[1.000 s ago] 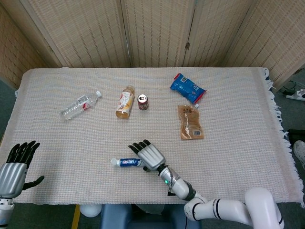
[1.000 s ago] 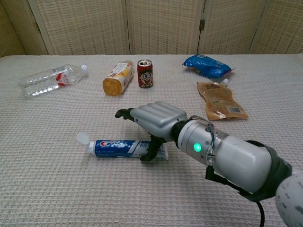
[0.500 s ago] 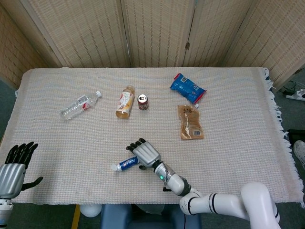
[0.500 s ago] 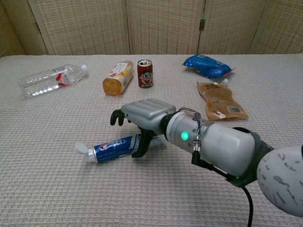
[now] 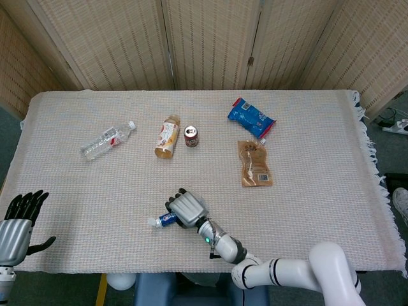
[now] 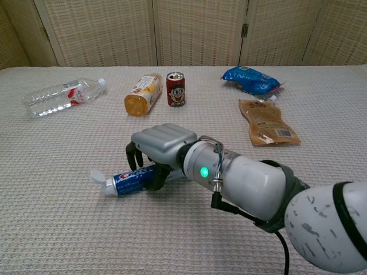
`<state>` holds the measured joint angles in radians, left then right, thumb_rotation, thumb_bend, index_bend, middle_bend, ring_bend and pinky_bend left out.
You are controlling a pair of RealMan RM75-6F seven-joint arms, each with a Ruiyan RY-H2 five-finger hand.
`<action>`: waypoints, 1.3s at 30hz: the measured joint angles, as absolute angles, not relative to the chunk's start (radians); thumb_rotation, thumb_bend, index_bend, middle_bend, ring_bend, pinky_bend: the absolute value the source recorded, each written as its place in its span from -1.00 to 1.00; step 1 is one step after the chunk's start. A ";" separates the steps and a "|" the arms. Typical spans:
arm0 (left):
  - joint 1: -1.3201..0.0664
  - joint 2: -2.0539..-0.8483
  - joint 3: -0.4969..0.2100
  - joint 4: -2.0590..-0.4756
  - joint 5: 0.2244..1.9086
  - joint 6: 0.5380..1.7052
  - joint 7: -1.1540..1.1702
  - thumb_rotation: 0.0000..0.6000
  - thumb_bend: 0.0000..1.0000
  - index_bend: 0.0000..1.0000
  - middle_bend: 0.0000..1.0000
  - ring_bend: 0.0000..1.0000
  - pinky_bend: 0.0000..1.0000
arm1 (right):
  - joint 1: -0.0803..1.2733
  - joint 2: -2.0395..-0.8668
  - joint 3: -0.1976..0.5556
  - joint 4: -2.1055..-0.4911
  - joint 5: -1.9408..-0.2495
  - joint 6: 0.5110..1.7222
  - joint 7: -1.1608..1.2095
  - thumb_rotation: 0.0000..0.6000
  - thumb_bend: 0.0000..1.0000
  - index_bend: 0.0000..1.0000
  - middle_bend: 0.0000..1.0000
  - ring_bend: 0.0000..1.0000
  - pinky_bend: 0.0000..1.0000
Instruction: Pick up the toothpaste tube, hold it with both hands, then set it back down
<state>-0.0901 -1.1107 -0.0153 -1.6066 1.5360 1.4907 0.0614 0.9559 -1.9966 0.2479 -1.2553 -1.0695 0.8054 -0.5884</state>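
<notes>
Blue-and-white plastic toothpaste tube [image 6: 127,181] with a white cap lies near the front of the beige woven tablecloth [image 6: 51,229], cap end pointing left. Silver right hand [image 6: 159,150] wraps its dark fingers [image 6: 134,159] around the tube's middle. Left hand [image 5: 18,218] hangs off the near-left edge, fingers spread, holding nothing.

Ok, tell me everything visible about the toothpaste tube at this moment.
The toothpaste tube is blue with red and white lettering and a white cap at its left end. It lies on the woven tablecloth near the front edge, tilted, cap end nearer the camera. The right hand is curled over its right part, hiding that end. It is not lifted.
</notes>
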 measured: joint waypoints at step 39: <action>-0.392 -1.141 -0.047 -1.630 1.858 1.302 0.085 1.00 0.01 -0.66 0.59 0.46 0.47 | 1.022 -1.539 0.247 -1.567 -1.027 0.679 -0.517 1.00 0.34 0.53 0.32 0.39 0.05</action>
